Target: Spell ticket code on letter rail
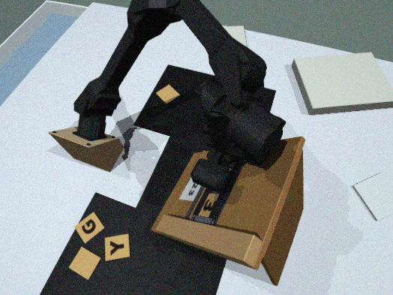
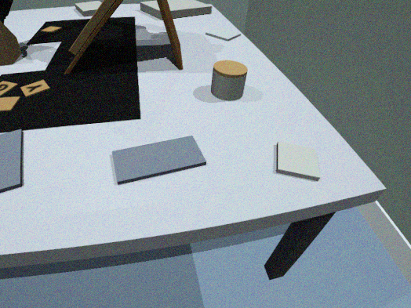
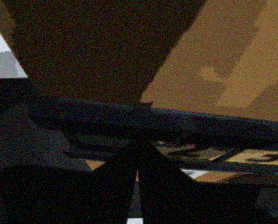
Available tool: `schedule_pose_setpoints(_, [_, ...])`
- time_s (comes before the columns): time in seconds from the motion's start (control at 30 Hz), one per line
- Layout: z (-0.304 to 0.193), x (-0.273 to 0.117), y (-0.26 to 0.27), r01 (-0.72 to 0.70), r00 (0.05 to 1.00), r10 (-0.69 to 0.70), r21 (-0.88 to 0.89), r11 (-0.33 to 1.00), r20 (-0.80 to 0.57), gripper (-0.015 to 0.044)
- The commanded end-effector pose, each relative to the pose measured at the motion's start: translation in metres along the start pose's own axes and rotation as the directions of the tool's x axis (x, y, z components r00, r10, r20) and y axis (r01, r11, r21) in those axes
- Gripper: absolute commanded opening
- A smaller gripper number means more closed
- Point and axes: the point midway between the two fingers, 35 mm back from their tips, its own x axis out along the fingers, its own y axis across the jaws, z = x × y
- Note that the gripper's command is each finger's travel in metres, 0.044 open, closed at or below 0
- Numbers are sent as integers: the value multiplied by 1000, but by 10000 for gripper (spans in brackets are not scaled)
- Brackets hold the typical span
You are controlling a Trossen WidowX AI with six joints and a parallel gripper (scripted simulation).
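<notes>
The tilted wooden board (image 1: 255,194) (image 2: 103,18) (image 3: 235,60) carries the dark rail (image 1: 223,202) (image 3: 200,121). A 3 tile (image 1: 210,203) (image 3: 255,156) sits at the rail's closed end; a 2 tile (image 3: 195,151) is beside it in the wrist view. The ticket (image 1: 190,191) (image 3: 198,174) shows 23; its first character is hidden. My gripper (image 1: 213,176) (image 3: 139,145) is shut and empty, low at the rail beside the 2 tile; contact is unclear. The Y tile (image 1: 117,247) (image 2: 35,88) and G tile (image 1: 89,227) (image 2: 5,87) lie face up on the mat (image 1: 169,261) (image 2: 102,100).
Blank tiles (image 1: 85,263) (image 1: 167,93) lie on the mat. A large pale block (image 1: 343,82) (image 2: 176,6) stands behind the board. A wooden-lidded can (image 2: 229,81), a grey slab (image 2: 158,160) and a pale slab (image 2: 298,161) are on the counter. My arm covers the rail's open end.
</notes>
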Motion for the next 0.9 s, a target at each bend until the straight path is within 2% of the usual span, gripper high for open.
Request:
schedule_pose_setpoints(0.0, [1, 0, 0, -3, 1000, 3, 1, 1000, 5, 0])
schedule_pose_setpoints(0.87, [0, -1, -9, -2, 1000, 2, 1, 1000, 5, 0])
